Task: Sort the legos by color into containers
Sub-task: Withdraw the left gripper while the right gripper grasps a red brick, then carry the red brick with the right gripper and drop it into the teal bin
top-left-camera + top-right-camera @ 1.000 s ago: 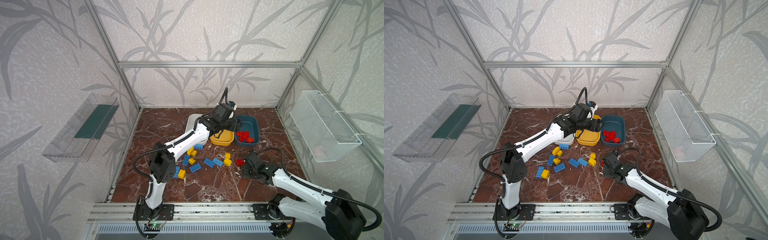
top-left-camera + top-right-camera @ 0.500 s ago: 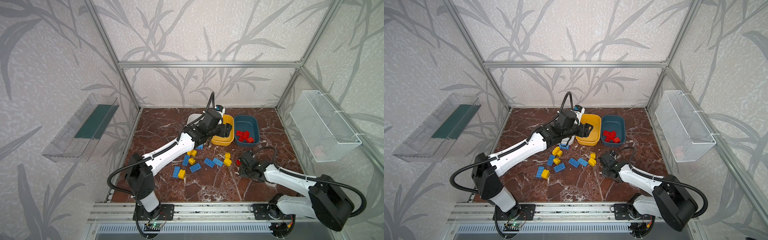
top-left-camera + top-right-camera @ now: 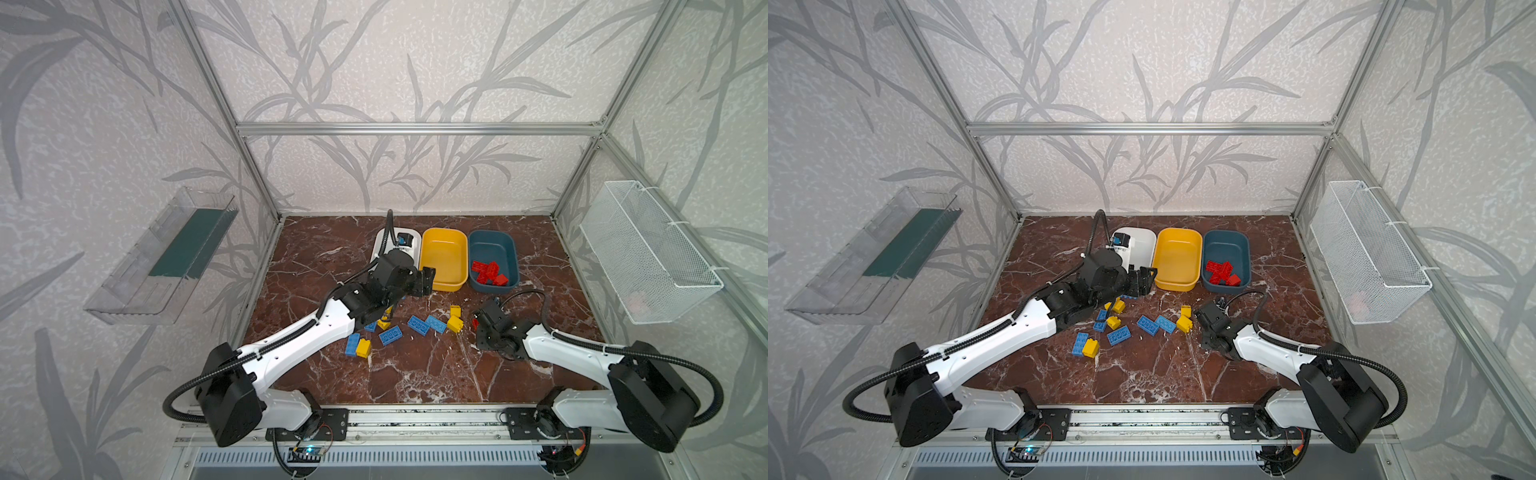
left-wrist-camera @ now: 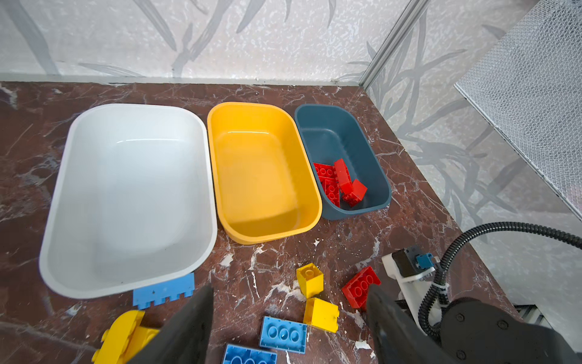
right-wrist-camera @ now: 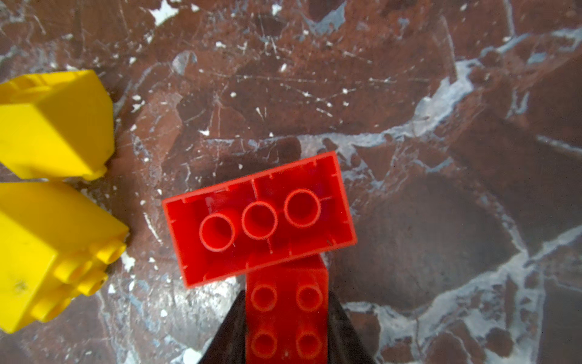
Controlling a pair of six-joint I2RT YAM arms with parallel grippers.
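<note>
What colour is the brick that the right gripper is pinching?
Red. The brick shows best in the right wrist view.

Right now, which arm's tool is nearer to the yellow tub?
Left. The left tool hangs open just in front of the yellow tub's near edge. The right tool is farther off, low over the table, shut on a red brick.

Red-brown table (image 3: 415,374), white-veined marble. White tub (image 4: 126,189), yellow tub (image 4: 258,176), dark teal tub (image 4: 333,135) with red bricks (image 4: 341,184). Blue bricks (image 3: 417,325) and yellow bricks (image 3: 455,324) mid-frame. Pale grey leaf-patterned wallpaper (image 3: 415,62).
</note>
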